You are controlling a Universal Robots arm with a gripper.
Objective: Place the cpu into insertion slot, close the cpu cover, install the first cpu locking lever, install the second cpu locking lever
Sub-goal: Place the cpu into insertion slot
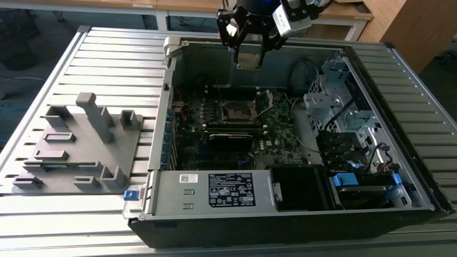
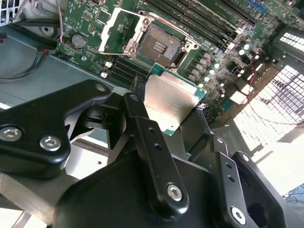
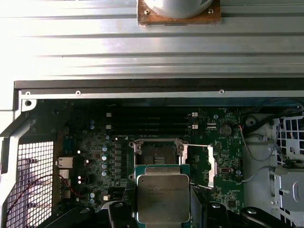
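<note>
Currently on step one: the black two-finger gripper (image 1: pixel 249 52) is pinching the flat square silver-grey cpu (image 2: pixel 171 99) by two opposite edges and holding it in the air high over the open grey computer case (image 1: pixel 207 69), well apart from the board. The square dark insertion slot (image 3: pixel 156 153), edged in silver on the dark green motherboard (image 1: pixel 282 147), is sitting bare. The silver frame-shaped cpu cover (image 2: pixel 136 33) is standing swung open just beside it, so the way down is looking free. Locking levers: too thin to call.

My read: seating is calling for the chip squared to the socket, level, and lowered without force; a tilted entry is risking the contacts.

Crowding the socket:
- The long black card (image 1: pixel 230 140) is lying near of it.
- Black memory slots (image 3: pixel 152 124) are running along its far side.
- The silver drive cage (image 1: pixel 335 99) is standing at the exterior view's right.

The grey moulded fixture plate (image 1: pixel 78 150) is sitting on the slatted metal table (image 1: pixel 114 59), well apart at the exterior view's left.
</note>
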